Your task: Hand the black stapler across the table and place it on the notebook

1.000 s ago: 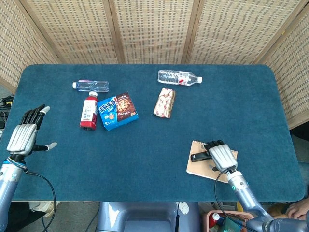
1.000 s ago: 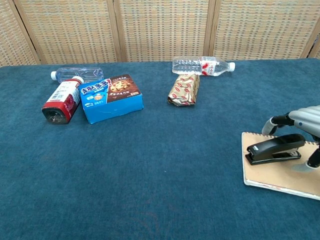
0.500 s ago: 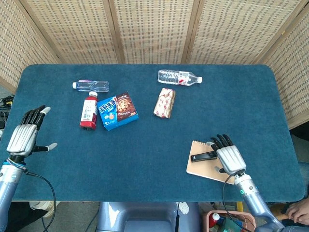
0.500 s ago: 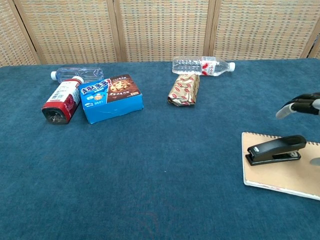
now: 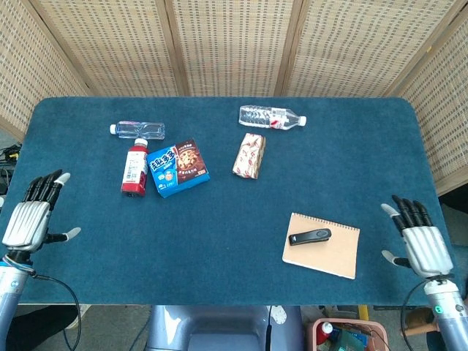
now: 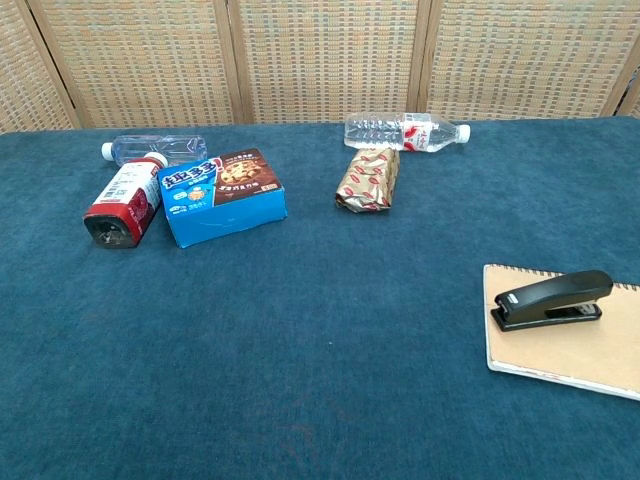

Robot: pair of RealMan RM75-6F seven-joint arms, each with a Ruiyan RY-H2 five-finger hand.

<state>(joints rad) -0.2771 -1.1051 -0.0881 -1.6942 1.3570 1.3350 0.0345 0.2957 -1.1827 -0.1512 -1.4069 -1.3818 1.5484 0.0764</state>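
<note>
Black stapler (image 5: pixel 310 237) lay on the notebook (image 5: pixel 325 252), near right on the blue table (image 5: pixel 219 241). Right hand (image 5: pixel 419 241) hung well right of it, fingers spread, empty; left hand (image 5: pixel 29 217) likewise at the near left edge.

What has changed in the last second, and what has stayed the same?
The right hand let go of the black stapler and drew back toward the table's right edge, fingers apart. The left hand shifted slightly back. The stapler stayed on the tan spiral notebook; bottles and snacks did not move.
</note>
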